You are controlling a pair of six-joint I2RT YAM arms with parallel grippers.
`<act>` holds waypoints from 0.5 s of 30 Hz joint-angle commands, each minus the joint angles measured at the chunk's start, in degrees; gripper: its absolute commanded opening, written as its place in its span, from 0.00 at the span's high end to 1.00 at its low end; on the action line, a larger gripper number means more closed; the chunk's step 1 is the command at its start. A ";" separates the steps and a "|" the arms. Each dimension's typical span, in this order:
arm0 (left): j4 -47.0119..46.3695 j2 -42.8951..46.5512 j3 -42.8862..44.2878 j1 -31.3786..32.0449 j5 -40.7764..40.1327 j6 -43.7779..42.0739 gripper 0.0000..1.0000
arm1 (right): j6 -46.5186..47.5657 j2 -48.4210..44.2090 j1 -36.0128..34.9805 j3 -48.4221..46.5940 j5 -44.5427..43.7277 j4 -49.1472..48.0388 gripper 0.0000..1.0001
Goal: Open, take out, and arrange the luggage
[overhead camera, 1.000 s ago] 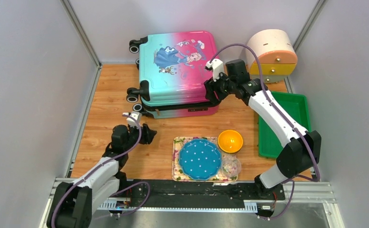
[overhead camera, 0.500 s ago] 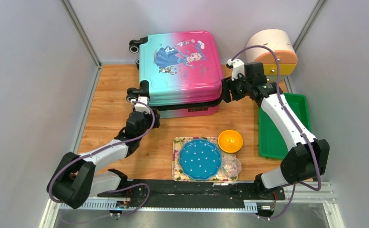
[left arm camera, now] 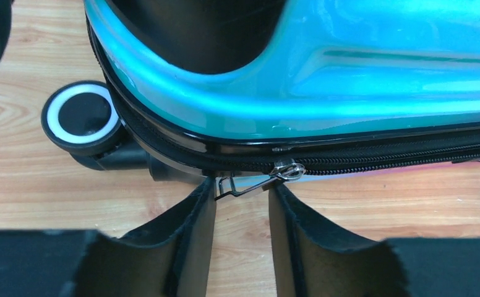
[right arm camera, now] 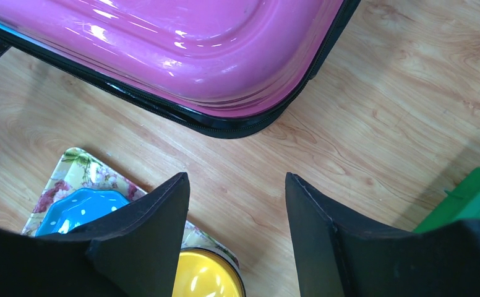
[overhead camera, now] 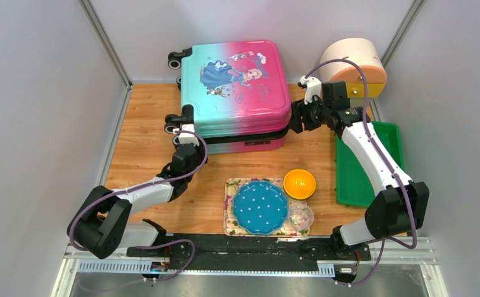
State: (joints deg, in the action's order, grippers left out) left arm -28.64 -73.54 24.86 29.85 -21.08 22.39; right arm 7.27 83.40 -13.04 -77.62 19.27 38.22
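one suitcase (overhead camera: 234, 86), lying flat at the far middle of the table (overhead camera: 138, 124), print side up, lid down, wheels to the left. turquoise half left, pink half right.

zipper pull (left arm camera: 259, 180) hangs off the slider on the near edge, close to the near-left wheel (left arm camera: 81, 117). left gripper (left arm camera: 242, 189) sits low at that corner with fingers apart and the pull in the gap; pull tip is at the left finger (left arm camera: 194, 216), not clamped.

right gripper (right arm camera: 236, 177) is beside the suitcase's pink right side, near the front corner, over bare wood. fingers wide apart, nothing between them.

near side of the table: floral tray (overhead camera: 230, 185) with a blue dotted plate (overhead camera: 260, 207) on it, yellow bowl (overhead camera: 299, 184) at its far-right corner, small clear bowl (overhead camera: 300, 216) at the near-right corner. green tray (overhead camera: 392, 139) along the right edge, partly under the right arm. round cream cabinet (overhead camera: 352, 55) in the far right corner.
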 commanded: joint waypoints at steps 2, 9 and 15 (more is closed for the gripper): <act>-5.55 0.67 1.95 0.30 -1.51 -0.85 0.67 | -0.33 -0.69 -0.06 -0.86 2.96 -1.04 0.39; -3.00 6.99 -1.65 0.04 -1.42 -2.09 1.00 | 2.05 -1.22 -3.39 -2.27 3.06 -1.83 0.39; -0.89 10.51 -4.64 -1.45 -0.37 -2.62 1.00 | 3.98 -0.69 -5.68 -3.85 3.32 -1.92 0.39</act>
State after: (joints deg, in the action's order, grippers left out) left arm -26.68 -67.05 20.88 30.48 -18.41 20.80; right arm 8.86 83.40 -17.32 -78.28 21.39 38.11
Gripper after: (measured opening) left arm 0.019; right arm 0.612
